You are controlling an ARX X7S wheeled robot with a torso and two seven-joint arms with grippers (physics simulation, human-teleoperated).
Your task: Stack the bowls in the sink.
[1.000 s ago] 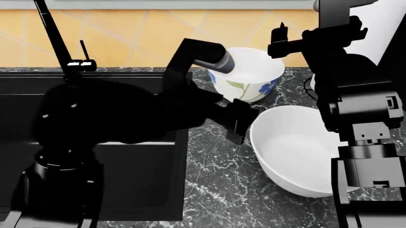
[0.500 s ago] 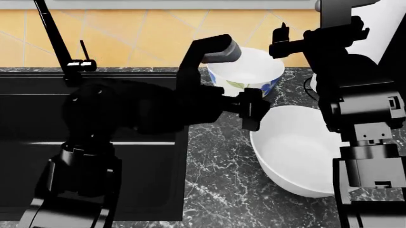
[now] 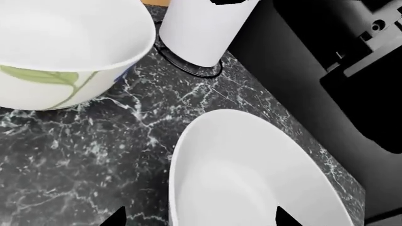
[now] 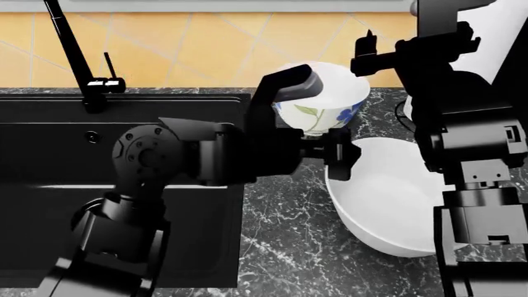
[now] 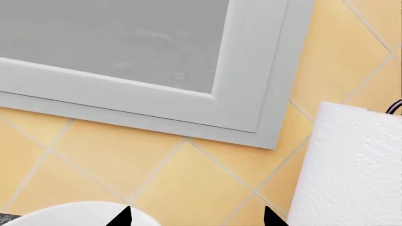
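The wide plain white bowl [image 4: 387, 204] sits on the black marble top right of the sink [image 4: 41, 154]. The smaller flowered bowl [image 4: 326, 102] stands behind it, upright. My left gripper [image 4: 340, 153] is open at the wide bowl's left rim. In the left wrist view the wide bowl [image 3: 251, 174] has its rim between the tips of the left gripper [image 3: 199, 219], one tip over marble and one over the bowl's inside. The flowered bowl [image 3: 63, 52] is further off. My right gripper [image 4: 365, 49] is raised near the wall, and in the right wrist view the right gripper [image 5: 196, 217] is open and empty.
A tall thin black faucet [image 4: 70, 52] stands behind the sink. A white paper roll [image 3: 204, 28] stands on a black ring base beside both bowls and also shows in the right wrist view [image 5: 351, 165]. The orange tiled wall [image 5: 176, 183] and a grey window frame [image 5: 251, 108] are behind.
My left arm has moved a little right, still at the wide bowl's left rim. The bowls and my right arm have not moved.
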